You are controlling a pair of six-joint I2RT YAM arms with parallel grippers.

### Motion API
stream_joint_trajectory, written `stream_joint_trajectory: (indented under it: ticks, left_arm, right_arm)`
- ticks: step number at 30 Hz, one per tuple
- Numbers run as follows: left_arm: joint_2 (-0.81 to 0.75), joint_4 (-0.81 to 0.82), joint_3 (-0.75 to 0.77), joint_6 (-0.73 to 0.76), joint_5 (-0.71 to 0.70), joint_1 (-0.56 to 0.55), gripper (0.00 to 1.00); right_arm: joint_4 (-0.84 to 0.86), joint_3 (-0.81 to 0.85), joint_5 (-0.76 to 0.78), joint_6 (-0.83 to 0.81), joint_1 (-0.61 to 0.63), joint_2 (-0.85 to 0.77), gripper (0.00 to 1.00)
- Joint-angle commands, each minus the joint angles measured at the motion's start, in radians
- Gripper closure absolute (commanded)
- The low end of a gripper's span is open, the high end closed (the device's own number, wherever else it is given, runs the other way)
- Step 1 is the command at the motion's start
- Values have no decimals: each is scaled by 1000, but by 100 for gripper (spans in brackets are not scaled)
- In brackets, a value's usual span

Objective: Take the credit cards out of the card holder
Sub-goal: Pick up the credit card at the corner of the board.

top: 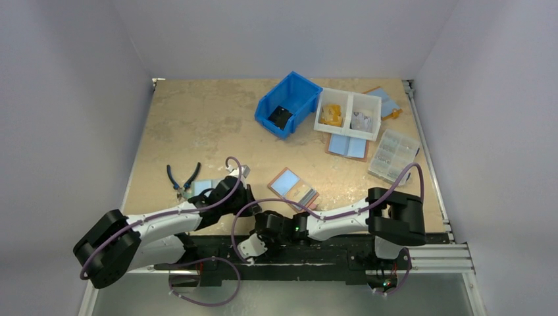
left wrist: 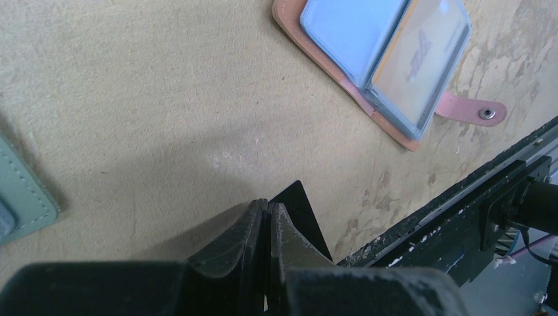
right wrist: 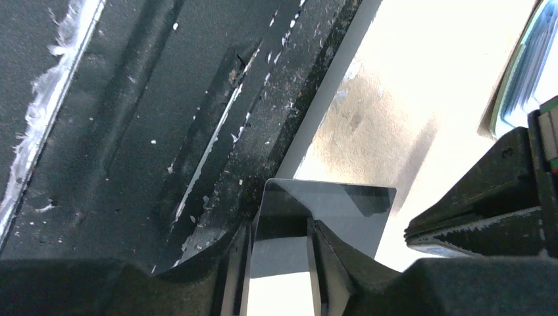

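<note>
1. Evidently mid-extraction: the right hand (right wrist: pixel 279 229) is closing on a dark card (right wrist: pixel 337 204) over the black rail (right wrist: pixel 131 99), on the near side of the card holder (top: pixel 293 188), which lies open on the surface (top: pixel 197 125).
2. Also on the near side of the card holder, the left hand (left wrist: pixel 268 205) is pressed together. A dark corner shows at its tips, but whether it grips that cannot be told.
3. The best move looks to be carrying the dark card over the surface beside the card holder and lowering it flat before release; a drop here would likely land on the rail.
4. A pale card (left wrist: pixel 421 56) shows in the card holder's clear sleeve, so a low, shallow pull probably comes next.
5. Beyond the card holder, a blue bin (top: pixel 287 104), white tray (top: pixel 349 113) and clear box (top: pixel 393 155) stand on the scuffed tan surface, with plain pale walls on three sides.
</note>
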Motion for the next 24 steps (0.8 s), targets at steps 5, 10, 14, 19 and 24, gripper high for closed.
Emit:
stream_joint_trajectory:
  ticks: [5,10,14,19,24]
  left_arm:
    - [-153,-178,88,-6,-126,-6,94]
    - [-235,-271,136,6,-186,-5,92]
    - [-278,-322,167,11,-223,-4,92]
    - [-320,-372,193,17,-261,-5,92]
    - [-360,-401,207,19,-304,-6,92]
  right_arm:
    - [-38,37,6,18,-4,-28,69]
    - [-54,52,-39,27,-5,-69,74]
    - [-73,63,-48,31,-13,-95,76]
    - [-78,66,-54,33,-41,-138,79]
    - [-74,71,-59,43,-106,-178,86]
